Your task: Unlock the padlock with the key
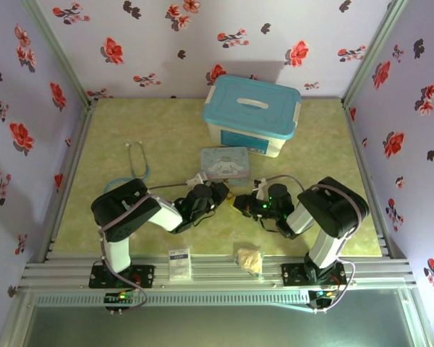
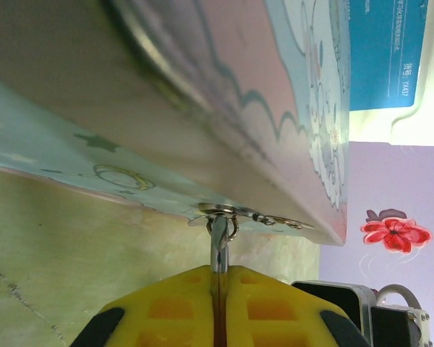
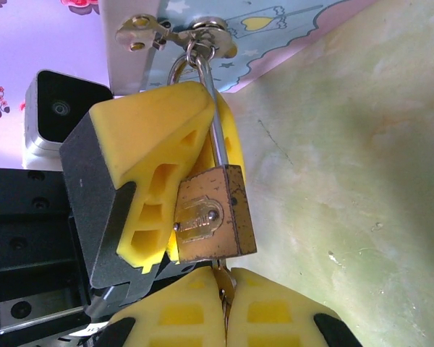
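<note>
Two pinches — my left gripper point(image 2: 218, 309) is squeezing the padlock point(image 3: 213, 213) by its stiff shackle at the tin point(image 3: 289, 29) latch; my right gripper point(image 3: 224, 318) is nipping the slippery key point(image 3: 224, 280) beneath, by its head ideally.

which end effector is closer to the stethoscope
Left. The left end effector sits to the right of the stethoscope and a little nearer the arm bases. The right end effector is farther right still, facing the left one tip to tip.
</note>
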Available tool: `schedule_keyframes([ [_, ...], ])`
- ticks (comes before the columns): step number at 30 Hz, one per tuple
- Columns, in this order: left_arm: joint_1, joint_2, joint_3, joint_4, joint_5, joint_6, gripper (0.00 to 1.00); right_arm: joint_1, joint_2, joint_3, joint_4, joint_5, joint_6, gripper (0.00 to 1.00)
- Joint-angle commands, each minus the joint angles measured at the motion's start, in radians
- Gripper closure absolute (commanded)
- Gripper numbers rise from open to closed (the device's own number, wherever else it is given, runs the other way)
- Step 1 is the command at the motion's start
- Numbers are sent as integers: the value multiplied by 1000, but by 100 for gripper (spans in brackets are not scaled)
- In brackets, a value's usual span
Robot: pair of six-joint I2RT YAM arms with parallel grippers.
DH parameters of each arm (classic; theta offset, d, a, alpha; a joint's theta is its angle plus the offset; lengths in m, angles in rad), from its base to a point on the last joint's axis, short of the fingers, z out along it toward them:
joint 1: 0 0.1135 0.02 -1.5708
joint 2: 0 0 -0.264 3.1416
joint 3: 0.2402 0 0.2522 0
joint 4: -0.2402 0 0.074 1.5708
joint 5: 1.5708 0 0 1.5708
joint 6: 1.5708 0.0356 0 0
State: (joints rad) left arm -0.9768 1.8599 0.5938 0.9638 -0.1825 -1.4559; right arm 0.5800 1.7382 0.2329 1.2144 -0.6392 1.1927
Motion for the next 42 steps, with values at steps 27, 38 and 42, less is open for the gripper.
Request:
schedule_keyframes([
  [27, -6, -33, 19, 48, 140, 13, 100, -37, -49, -42, 171, -68, -62, 81],
  [38, 2, -60, 18, 34, 145, 18, 100, -34, -47, -68, 171, -38, -79, 100],
  [42, -10, -71, 13, 27, 151, 11, 100, -34, -50, -26, 171, -10, -54, 100],
])
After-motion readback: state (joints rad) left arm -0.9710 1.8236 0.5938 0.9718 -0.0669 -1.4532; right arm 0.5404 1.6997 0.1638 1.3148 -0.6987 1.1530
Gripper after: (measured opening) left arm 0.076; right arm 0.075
